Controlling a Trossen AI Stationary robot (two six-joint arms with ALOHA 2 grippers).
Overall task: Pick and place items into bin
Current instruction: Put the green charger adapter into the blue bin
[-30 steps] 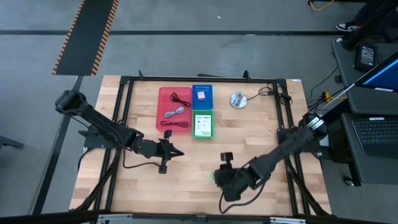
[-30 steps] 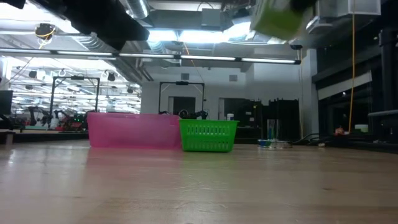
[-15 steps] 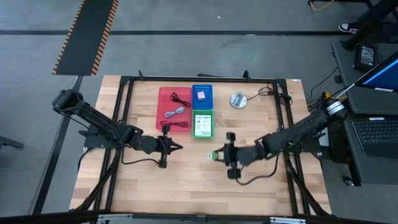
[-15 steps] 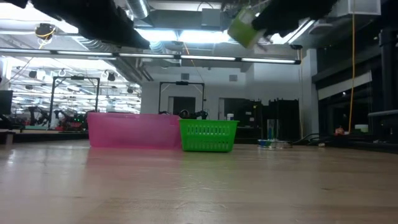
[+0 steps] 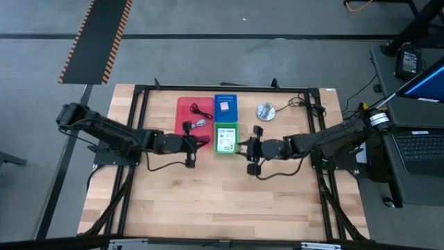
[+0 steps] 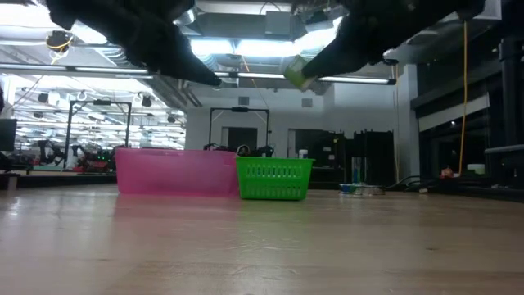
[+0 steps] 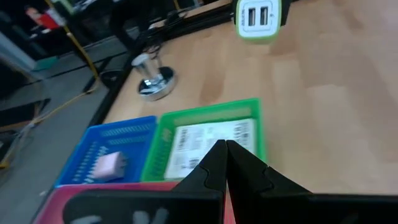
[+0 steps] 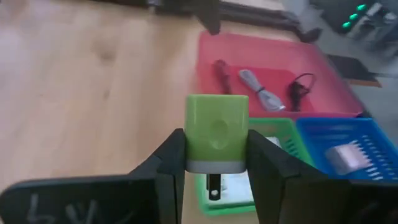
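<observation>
I count three bins at the back of the table: a red bin [image 5: 193, 119], a blue bin [image 5: 225, 105] and a green bin [image 5: 225, 138], all side by side and touching. A round silver disc [image 5: 264, 111] sits just right of the blue bin, with a dark cable [image 5: 300, 104] running off it.

Red bin contents from my right wrist view: three cables, one dark red cable [image 8: 221, 73], one grey cable [image 8: 257, 89], one black cable [image 8: 300, 84]. Blue bin holds one pale block [image 8: 346, 155]. Green bin holds one white card [image 7: 208, 144] with black print.

My right gripper [image 8: 213, 163] is clamped on a green charger block [image 8: 216, 134], prongs back toward the gripper, hanging in the air just right of the green bin's edge. My left gripper [image 7: 225, 163] has its fingers pressed together, holding nothing, hovering over the red bin's near edge, close to the green bin. Nothing lies between the charger and the green bin.
</observation>
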